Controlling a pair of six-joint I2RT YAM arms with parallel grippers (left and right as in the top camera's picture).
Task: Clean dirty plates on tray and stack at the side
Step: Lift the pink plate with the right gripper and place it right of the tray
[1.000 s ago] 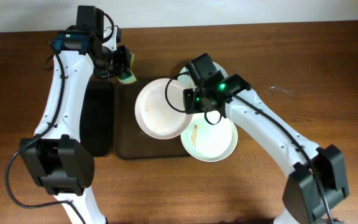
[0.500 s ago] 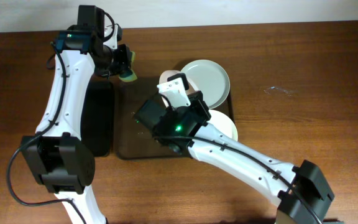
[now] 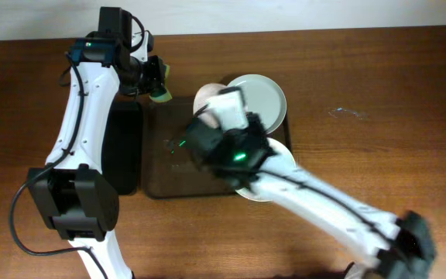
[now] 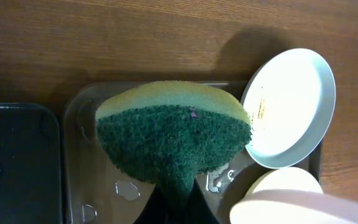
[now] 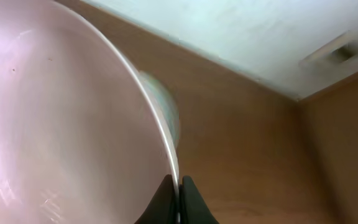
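1. Starting nearest us, we see the right arm reaching in from the near right and crossing the brown tray. This arm is blurred in the overhead view.
2. The brown tray lies on the table with its long axis running left to right.
3. Under the right arm, the front plate lies flat at the tray's near right corner. We can see only a white crescent of it.
4. Farther in, the right tool is pinching the rim of the held plate above the tray. The plate stands steeply on edge, its rim rising from the fingers. Its pale, glossy face is turned to the left of the wrist view.
5. Beyond it, the far plate lies face up over the tray's far right corner, partly past the rim. A thin yellow-brown smear sits left of its centre.
6. To the tray's left, just beside it, the black tray lies with its long axis running near to far.
7. Farthest out, the left arm holds the left tool over the tray's far left corner. The tool is gripping the sponge, whose green scouring face is turned to the wrist camera, with the yellow layer on its far side.
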